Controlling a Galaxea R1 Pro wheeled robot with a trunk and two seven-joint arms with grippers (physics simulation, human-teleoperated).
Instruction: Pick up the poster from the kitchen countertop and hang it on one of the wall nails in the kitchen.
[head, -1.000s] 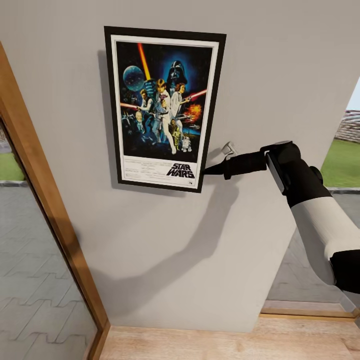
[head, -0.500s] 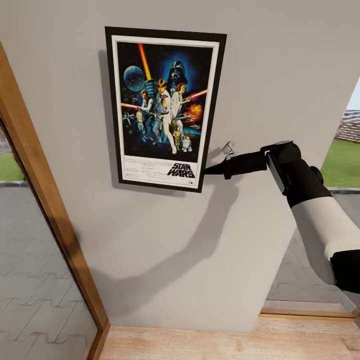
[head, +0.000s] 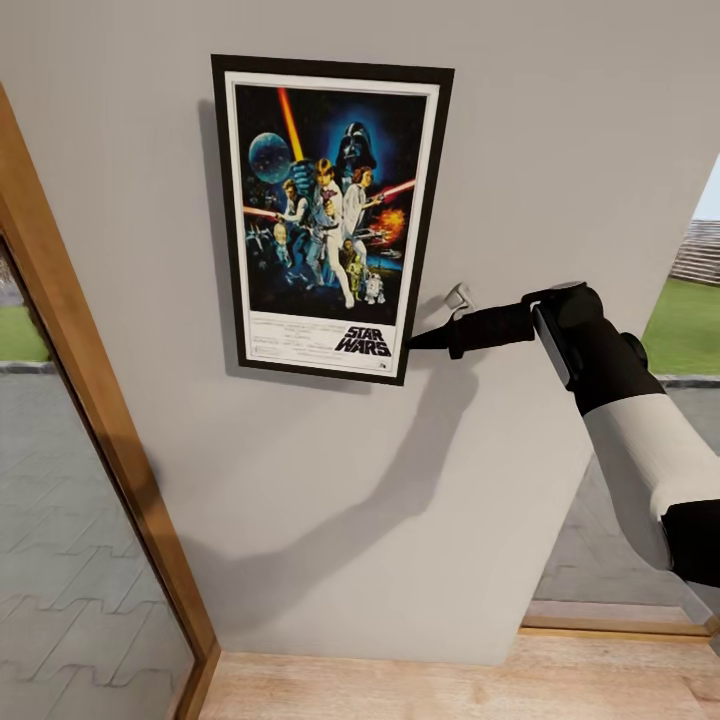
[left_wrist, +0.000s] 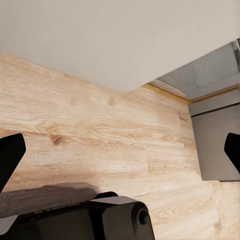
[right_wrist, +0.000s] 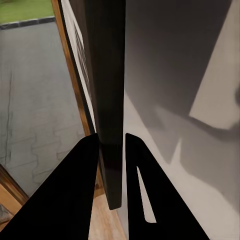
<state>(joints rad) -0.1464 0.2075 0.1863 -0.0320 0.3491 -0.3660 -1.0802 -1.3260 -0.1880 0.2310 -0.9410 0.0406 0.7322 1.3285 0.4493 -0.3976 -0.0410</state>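
Where the head view looked at the grey wall (head: 560, 130), the poster (head: 330, 215) was held a little off it, upright with a slight lean, its top edge high on the wall and a wooden door frame (head: 90, 400) well off to one side. The right gripper (head: 412, 343) reached in from the side and met the frame's lower corner, beside the "STAR WARS" logo. A small pale fitting (head: 459, 297) stuck out of the wall just above the arm; whether it was a nail, could not tell.

Left wrist view: the left gripper (left_wrist: 120, 150) pointed down at plank floor (left_wrist: 90, 125), fingers spread wide, nothing between them.

Right wrist view: the two dark fingers (right_wrist: 75, 195) pinched the poster (right_wrist: 107, 100) edge-on, one on the face, one behind, closed on the black frame.

Judgement: a stiff, light, flat panel, thin-edged and probably slick. A single corner grip gives poor leverage, so it could pivot or slip; a hold nearer mid-edge would steady it. Any glazing would make it fragile.
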